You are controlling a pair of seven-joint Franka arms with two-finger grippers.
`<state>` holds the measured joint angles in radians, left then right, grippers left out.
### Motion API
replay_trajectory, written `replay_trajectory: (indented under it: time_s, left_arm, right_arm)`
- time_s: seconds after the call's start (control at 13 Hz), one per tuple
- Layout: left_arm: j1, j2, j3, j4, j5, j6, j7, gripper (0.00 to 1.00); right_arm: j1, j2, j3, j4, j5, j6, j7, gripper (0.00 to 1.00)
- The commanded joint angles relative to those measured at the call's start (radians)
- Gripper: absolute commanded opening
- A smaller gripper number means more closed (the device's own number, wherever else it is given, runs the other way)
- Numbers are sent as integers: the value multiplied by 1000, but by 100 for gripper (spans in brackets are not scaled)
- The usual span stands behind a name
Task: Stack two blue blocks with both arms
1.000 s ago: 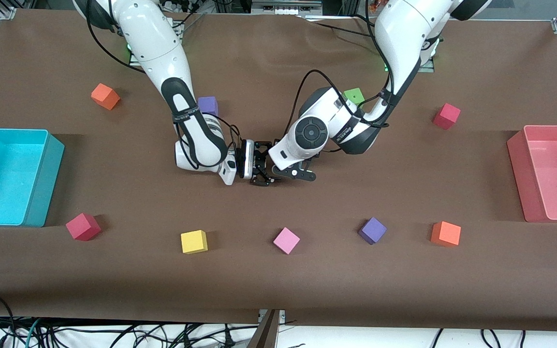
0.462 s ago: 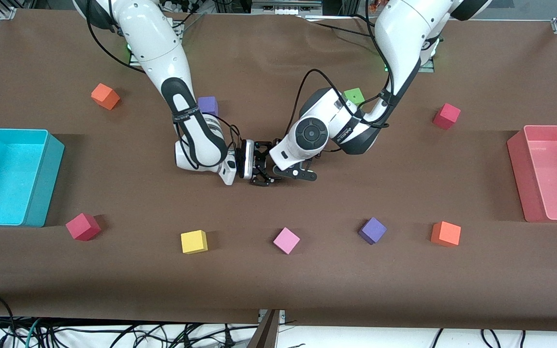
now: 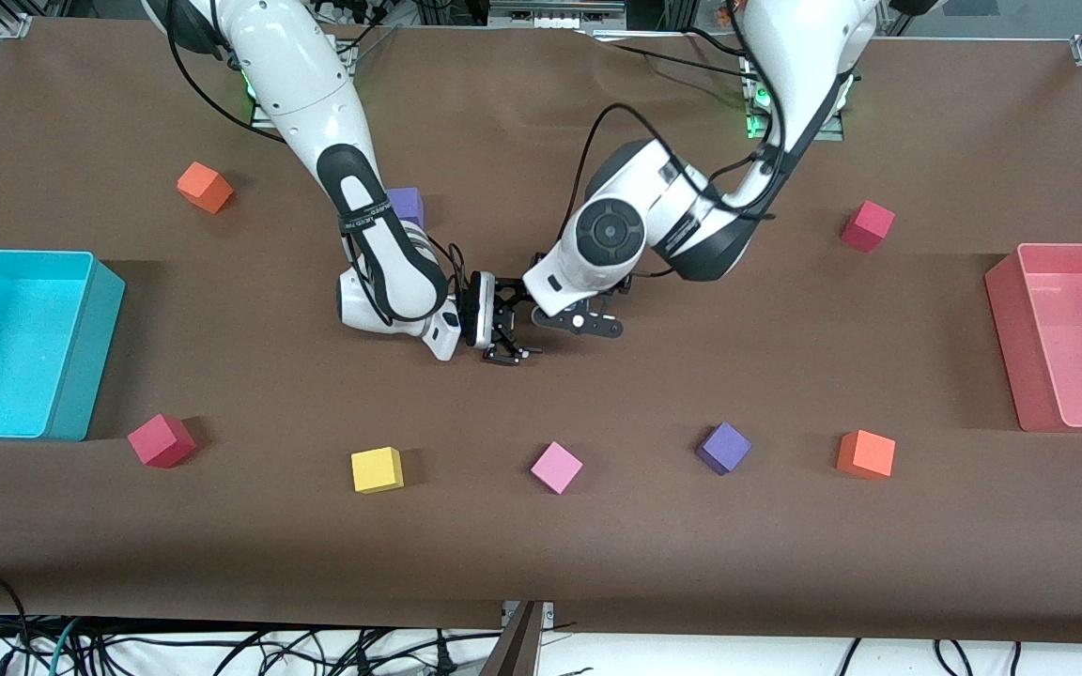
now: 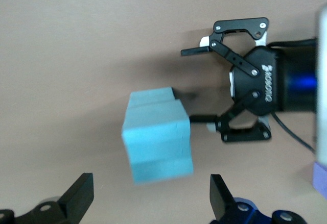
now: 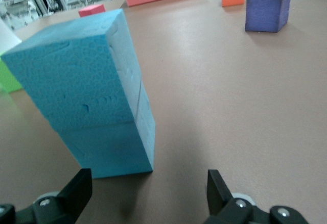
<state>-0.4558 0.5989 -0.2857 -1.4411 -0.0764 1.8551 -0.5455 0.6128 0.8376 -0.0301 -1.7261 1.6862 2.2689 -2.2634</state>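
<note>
Only clear text: white "ROBOTIQ" brand lettering on the black body of the right gripper (image 4: 202,83), seen in the left wrist view and running sideways along the housing. Black bands on the forearm links of both arms in the front view carry small white lettering, too small to read. No other labels, numbers or signs legible on the blocks, bins or worktop.

A brown cloth-covered table (image 3: 541,563) fills the view; tangled black cables (image 3: 222,648) lie along its lower edge.
</note>
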Motion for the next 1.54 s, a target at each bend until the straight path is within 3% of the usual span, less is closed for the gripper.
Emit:
replay_trajectory:
  time_s: [0.0, 0.15, 0.46, 0.69, 0.85, 0.92, 1.08, 1.23, 1.46]
  left_arm:
    - [63, -131, 7, -19, -23, -98, 5, 100]
    - [100, -178, 9, 19, -23, -169, 10, 100]
    - [193, -250, 17, 90, -8, -319, 10, 100]
    - [276, -333, 31, 104, -10, -430, 99, 100]
    - [289, -399, 94, 65, -8, -444, 226, 100]
    - [343, -442, 101, 23, -10, -435, 307, 100]
    - [437, -554, 105, -136, -7, -354, 437, 100]
    - [492, -640, 106, -270, 24, -292, 489, 100]
    - [445, -663, 189, -315, 66, -254, 496, 100]
  right_arm:
    - [2, -6, -42, 3, -103, 37, 4, 100]
    - [4, -23, -66, 6, -230, 35, 116, 100]
    - [-1, -118, -70, 26, -610, 26, 518, 100]
    - [-2, -181, -105, 55, -807, -32, 715, 100]
    - [-2, -196, -148, 89, -865, -68, 781, 100]
    - [-2, -198, -172, 112, -884, -83, 797, 100]
    - [-1, -196, -215, 167, -904, -111, 882, 100]
    - [-5, -195, -225, 232, -980, -111, 1069, 100]
    - [-8, -195, -252, 308, -1079, -112, 1301, 100]
